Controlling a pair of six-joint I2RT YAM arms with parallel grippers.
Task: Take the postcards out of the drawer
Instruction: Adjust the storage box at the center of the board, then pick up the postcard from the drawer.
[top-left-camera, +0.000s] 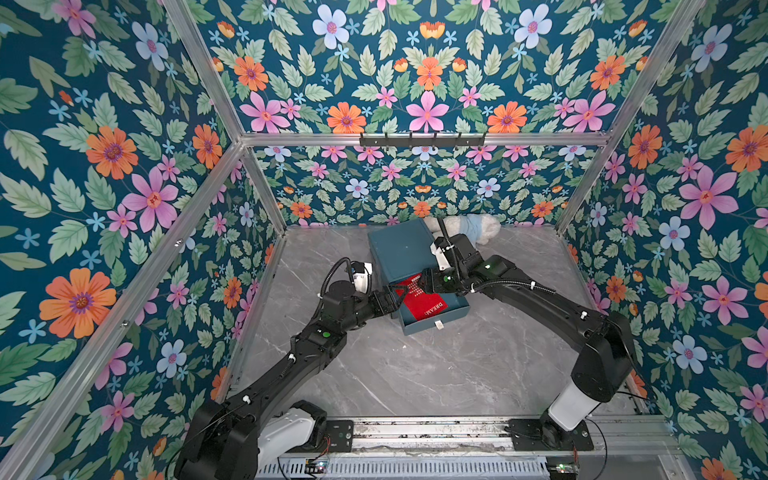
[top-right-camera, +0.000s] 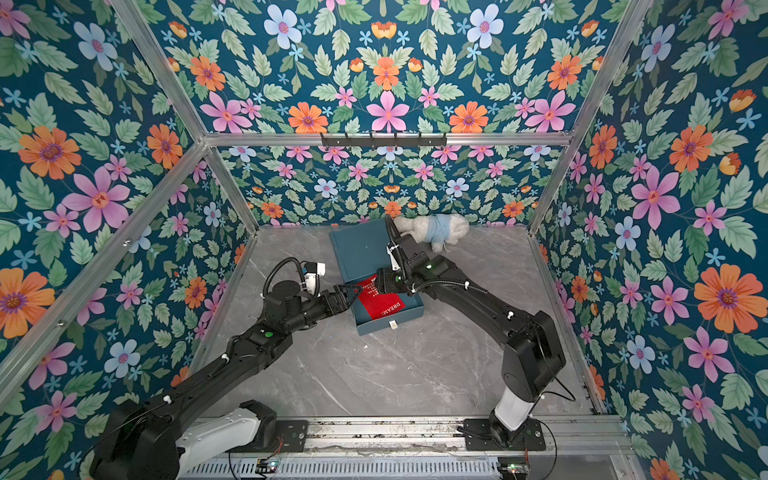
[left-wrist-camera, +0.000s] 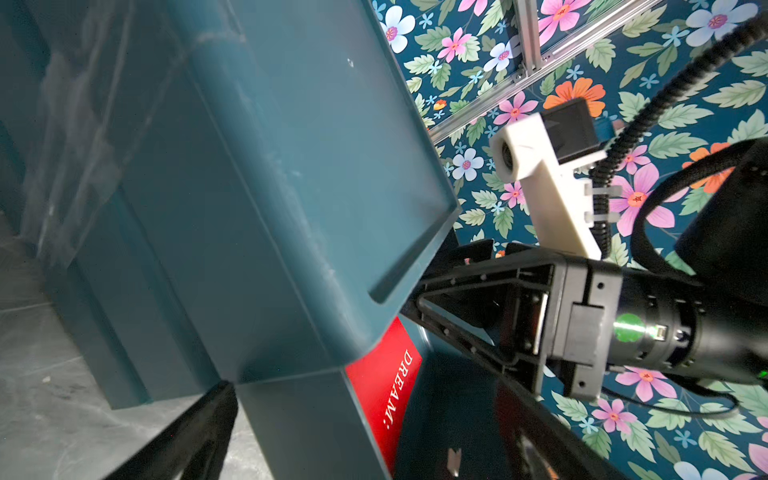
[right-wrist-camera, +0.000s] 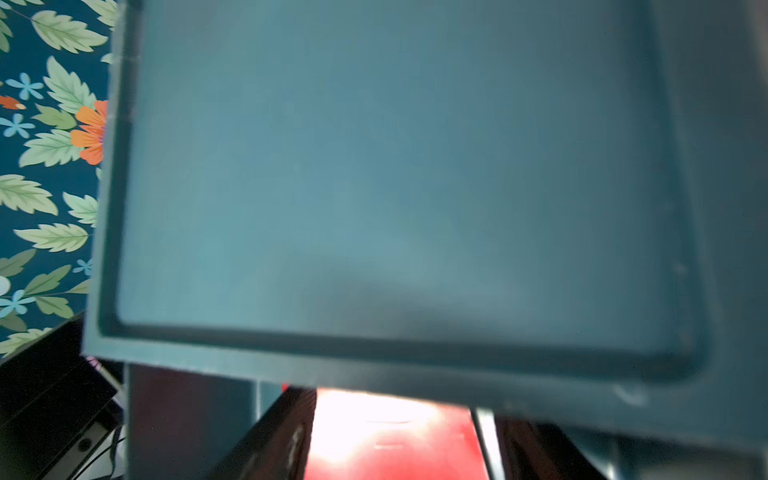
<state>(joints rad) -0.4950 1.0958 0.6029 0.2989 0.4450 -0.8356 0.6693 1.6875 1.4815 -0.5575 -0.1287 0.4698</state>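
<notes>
1. Postcards (top-left-camera: 428, 302): red top card, white "DREAM:" lettering, flat inside the open drawer (top-left-camera: 434, 326); any beneath hidden.
2. Drawer: teal, pulled out toward 5 o'clock from its cabinet (top-left-camera: 399, 249).
3. My right hand (top-left-camera: 412, 286): over the card from 3 o'clock, fingers parted, gripping nothing.
4. My left hand (top-left-camera: 394, 298): at the drawer's 9 o'clock wall, spread wide, empty.
5. Plush toy (top-left-camera: 478, 230): at the cabinet's 1 o'clock, on the desk (top-left-camera: 415, 374).

Bare tabletop (top-left-camera: 436, 374) in front of the drawer (top-left-camera: 415, 329); at its opening, left arm (top-left-camera: 345, 307), right arm (top-left-camera: 498, 278), cabinet edge (top-left-camera: 399, 249).
</notes>
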